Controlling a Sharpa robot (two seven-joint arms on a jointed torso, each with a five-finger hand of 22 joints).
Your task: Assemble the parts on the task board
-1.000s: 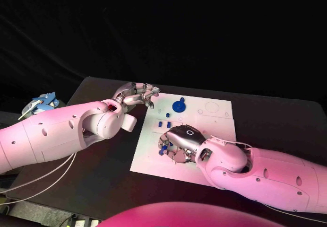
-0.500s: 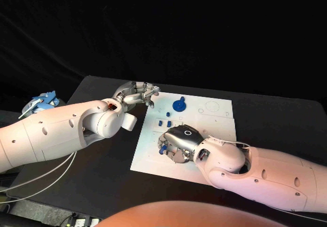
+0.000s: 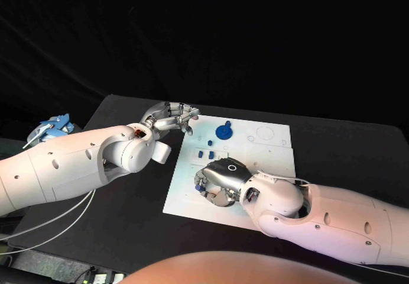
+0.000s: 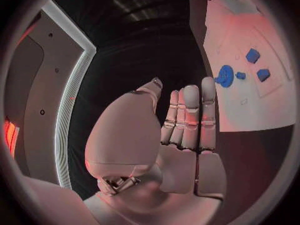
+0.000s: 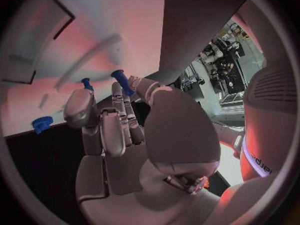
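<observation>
White task board (image 3: 264, 155) lies in the middle of a black desk (image 3: 358, 154), with small blue parts on it. Near its far edge sits a blue gear-shaped part (image 3: 224, 131), and two small blue blocks (image 3: 204, 155) stand side by side closer to the middle. The right robot hand (image 3: 220, 180) is lowered over the near left portion of the board, fingers curled downward around a blue peg (image 5: 122, 82); the right wrist view shows that peg pinched at the fingertips, with a second blue peg (image 5: 87, 83) just beside it and a blue toothed piece (image 5: 42, 123) lying apart near the board's edge. The left robot hand (image 3: 173, 118) hovers beside the board's far left corner, holding nothing, its fingers straight and close together in the left wrist view.
</observation>
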